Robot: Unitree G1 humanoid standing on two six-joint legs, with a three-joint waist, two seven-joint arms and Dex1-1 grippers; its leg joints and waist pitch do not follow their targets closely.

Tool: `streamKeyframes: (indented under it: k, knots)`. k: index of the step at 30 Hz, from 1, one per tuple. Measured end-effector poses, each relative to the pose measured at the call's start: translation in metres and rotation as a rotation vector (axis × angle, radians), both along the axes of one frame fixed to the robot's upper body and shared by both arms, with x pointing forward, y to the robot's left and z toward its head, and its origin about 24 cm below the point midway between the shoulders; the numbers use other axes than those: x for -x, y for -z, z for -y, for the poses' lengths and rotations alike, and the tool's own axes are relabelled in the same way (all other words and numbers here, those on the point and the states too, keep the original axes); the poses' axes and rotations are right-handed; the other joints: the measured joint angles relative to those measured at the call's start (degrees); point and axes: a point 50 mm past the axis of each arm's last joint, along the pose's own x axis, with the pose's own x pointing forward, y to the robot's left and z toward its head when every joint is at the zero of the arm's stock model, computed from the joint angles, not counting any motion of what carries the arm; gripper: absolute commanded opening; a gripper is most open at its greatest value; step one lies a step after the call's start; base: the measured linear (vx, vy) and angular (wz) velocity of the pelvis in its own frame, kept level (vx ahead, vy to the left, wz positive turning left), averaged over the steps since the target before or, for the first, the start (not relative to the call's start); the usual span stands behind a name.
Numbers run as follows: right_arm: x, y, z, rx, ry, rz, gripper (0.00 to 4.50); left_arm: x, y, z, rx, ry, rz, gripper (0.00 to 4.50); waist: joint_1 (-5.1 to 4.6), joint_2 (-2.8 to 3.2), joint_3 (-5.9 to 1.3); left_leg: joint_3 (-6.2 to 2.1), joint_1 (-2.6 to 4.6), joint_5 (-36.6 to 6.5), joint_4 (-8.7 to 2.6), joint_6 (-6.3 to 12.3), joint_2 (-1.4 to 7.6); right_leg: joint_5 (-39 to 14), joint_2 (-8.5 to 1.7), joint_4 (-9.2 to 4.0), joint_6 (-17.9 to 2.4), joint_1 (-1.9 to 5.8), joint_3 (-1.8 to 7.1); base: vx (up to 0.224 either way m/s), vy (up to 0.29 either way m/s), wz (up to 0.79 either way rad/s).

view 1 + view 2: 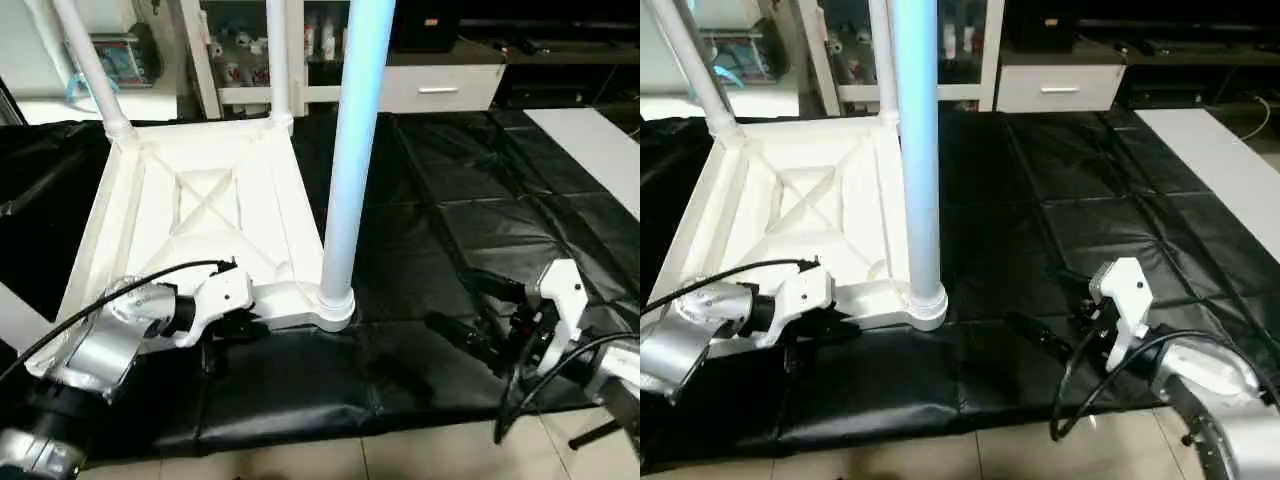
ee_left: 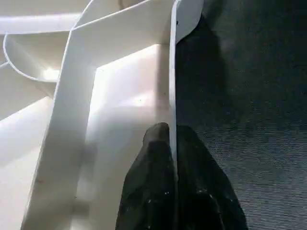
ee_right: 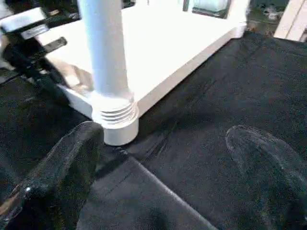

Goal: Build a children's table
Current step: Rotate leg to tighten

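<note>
While the children's table [image 1: 205,215] lies upside down on the black-draped tabletop [image 1: 470,230], four legs stand in corner sockets: two near legs [image 1: 350,150], two far legs [image 1: 90,60].
Handling: thin moulded plastic, looks light, fairly stiff and smooth (likely slippery under the pads). Rim wall is narrow, so it suits a pinch; the legs are round and tapered, best taken low near the ribbed collar [image 3: 114,115].
Left gripper [image 2: 172,143]: closed on the rim at the near edge, one finger each side.
Right gripper [image 3: 168,158]: spread wide, holding nothing, near the leg's base.
Surface: creased black cover, probably grippy.
Room: shelves [image 1: 240,50], white drawer unit [image 1: 440,88], tiled floor [image 1: 400,455].
</note>
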Motion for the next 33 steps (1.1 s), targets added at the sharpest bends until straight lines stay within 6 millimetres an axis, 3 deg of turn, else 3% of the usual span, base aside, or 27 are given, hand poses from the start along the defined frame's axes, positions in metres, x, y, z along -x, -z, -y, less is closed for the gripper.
streamKeyframes:
  k: [9, 11, 12, 16, 19, 28, 29, 33]
  knots:
    - [-0.006, 0.005, 0.005, -0.012, 0.015, -0.025, 4.48, -0.003, -0.001, 0.015, 0.016, 0.025, 0.043, 0.02, 0.93, -0.79, 0.22, 0.08, 0.00, 0.0, 0.03, 0.01, -0.07, 0.0, -0.08, 0.02, 0.0, -0.01, 0.04, 0.000, 0.000, 0.00]
    - [-0.010, 0.000, 0.005, -0.006, -0.007, -0.009, 4.48, -0.005, -0.002, 0.019, 0.032, 0.024, 0.042, 0.47, 1.11, -0.95, 0.26, 0.11, -0.02, 0.0, 0.05, 0.01, -0.08, 0.0, -0.11, 0.05, 0.0, -0.01, 0.06, 0.000, 0.000, 0.00]
    - [-0.011, -0.002, 0.005, -0.002, -0.021, -0.004, 4.48, -0.005, -0.002, 0.022, 0.054, 0.021, 0.040, 0.47, 1.16, -1.04, 0.27, 0.11, -0.02, 0.0, 0.06, 0.02, -0.08, 0.0, -0.11, 0.05, 0.0, -0.01, 0.06, 0.000, 0.000, 0.00]
    - [-0.016, -0.009, 0.003, -0.002, -0.066, 0.015, 4.48, -0.004, -0.013, 0.040, 0.194, 0.053, 0.058, 0.81, 1.91, -2.48, 0.29, 0.09, -0.10, 0.2, 0.06, 0.30, 0.00, 0.0, -0.08, 0.07, 0.0, -0.05, -0.03, 0.000, 0.000, 0.00]
    - [-0.016, -0.009, 0.002, -0.007, -0.078, 0.013, 4.48, -0.005, -0.016, 0.041, 0.199, 0.064, 0.077, 0.87, 1.96, -2.93, 0.19, 0.12, -0.11, 0.2, 0.09, 0.32, 0.00, 0.0, -0.08, 0.04, 0.0, -0.05, 0.00, 0.000, 0.000, 0.00]
    - [-0.016, -0.004, 0.002, -0.011, -0.088, -0.012, 4.48, -0.013, -0.011, 0.040, 0.144, 0.053, 0.098, 0.87, 2.48, -3.06, 0.21, 0.08, -0.01, 0.1, 0.17, -0.13, 0.00, 0.0, -0.09, 0.25, 0.0, -0.01, 0.02, 0.000, 0.000, 0.00]
    - [-0.016, -0.004, 0.002, -0.011, -0.088, -0.012, 4.48, -0.014, -0.011, 0.040, 0.143, 0.047, 0.095, 1.16, 2.50, -3.06, 0.21, 0.08, -0.01, 0.1, 0.17, -0.13, 0.00, 0.0, -0.09, 0.26, 0.0, -0.01, 0.02, 0.000, 0.000, 0.00]
    - [-0.016, -0.004, 0.002, -0.011, -0.088, -0.012, 4.48, -0.016, -0.010, 0.042, 0.151, 0.033, 0.082, 1.23, 2.64, -3.06, 0.21, 0.07, -0.02, 0.1, 0.17, -0.12, 0.00, 0.0, -0.09, 0.28, 0.0, -0.01, 0.01, 0.000, 0.000, 0.00]
